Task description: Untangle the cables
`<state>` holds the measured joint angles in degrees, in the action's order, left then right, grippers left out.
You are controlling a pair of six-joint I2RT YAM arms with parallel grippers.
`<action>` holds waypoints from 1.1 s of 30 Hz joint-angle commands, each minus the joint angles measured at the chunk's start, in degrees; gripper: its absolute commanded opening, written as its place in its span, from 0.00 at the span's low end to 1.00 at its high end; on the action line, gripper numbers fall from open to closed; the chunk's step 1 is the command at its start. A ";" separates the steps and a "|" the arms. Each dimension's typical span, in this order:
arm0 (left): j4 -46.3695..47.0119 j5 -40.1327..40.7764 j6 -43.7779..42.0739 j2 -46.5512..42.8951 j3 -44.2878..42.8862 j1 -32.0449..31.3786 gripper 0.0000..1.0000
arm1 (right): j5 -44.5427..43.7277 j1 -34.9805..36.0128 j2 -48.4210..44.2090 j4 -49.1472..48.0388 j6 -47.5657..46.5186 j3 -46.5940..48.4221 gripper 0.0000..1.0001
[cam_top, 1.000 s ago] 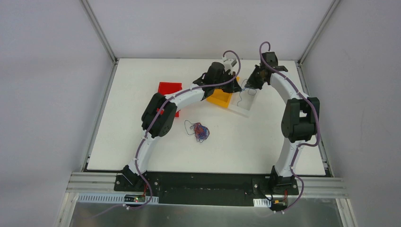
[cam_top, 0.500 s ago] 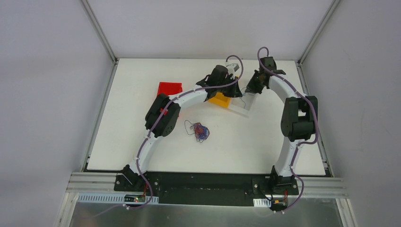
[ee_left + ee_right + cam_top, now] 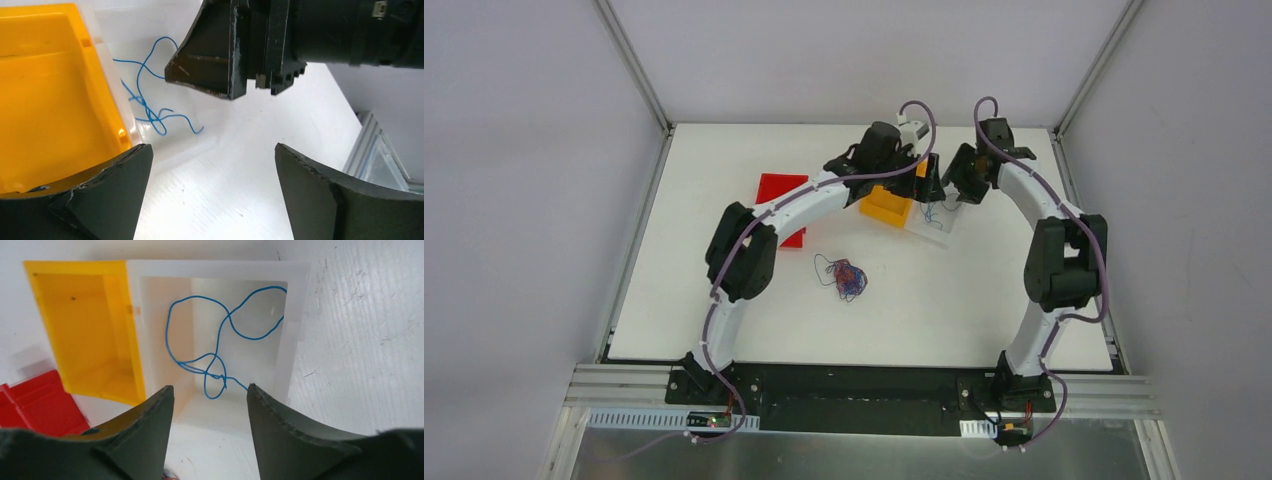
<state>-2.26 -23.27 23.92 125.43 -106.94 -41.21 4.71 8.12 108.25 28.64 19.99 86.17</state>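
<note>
A tangled clump of red, blue and black cables [image 3: 846,277] lies on the white table, apart from both arms. One loose blue cable [image 3: 220,340] lies curled inside the clear bin [image 3: 295,325]; the left wrist view shows this blue cable [image 3: 150,107] too. My left gripper [image 3: 211,147] is open wide over the left edge of that bin, with nothing between its fingers. Just above the bin's near wall, my right gripper [image 3: 209,387] is open and empty. One end of the cable runs behind the right fingertip [image 3: 260,405]. From above, the left gripper [image 3: 931,185] and the right gripper [image 3: 952,190] almost meet over the bin.
An orange bin [image 3: 886,205] stands against the clear bin [image 3: 936,228] on its left. A red bin [image 3: 782,190] sits further left, partly under the left arm. The black body of the right gripper [image 3: 225,60] hangs close in front of the left wrist camera.
Both grippers have opened. The blue cable that was stretched between them now lies in the clear bin. The left arm's elbow has shifted slightly left.
</note>
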 commanded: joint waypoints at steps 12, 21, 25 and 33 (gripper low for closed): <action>-9.33 9.27 -6.91 -39.73 27.58 0.25 0.99 | -2.93 10.90 -29.38 2.25 0.16 -12.82 0.99; -9.71 15.59 0.71 -64.31 54.08 0.52 0.99 | -4.19 24.76 -43.87 -6.67 4.08 -30.64 0.99; -11.49 17.64 4.61 -70.94 62.21 0.52 0.99 | -3.98 29.37 -46.83 -8.63 5.02 -36.50 0.99; -12.73 21.32 8.15 -74.32 71.56 0.52 0.99 | -1.77 37.61 -46.50 -17.47 7.00 -46.98 0.97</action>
<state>-14.87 -4.99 28.97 51.33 -37.69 -41.15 3.27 41.98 61.06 17.63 25.30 41.39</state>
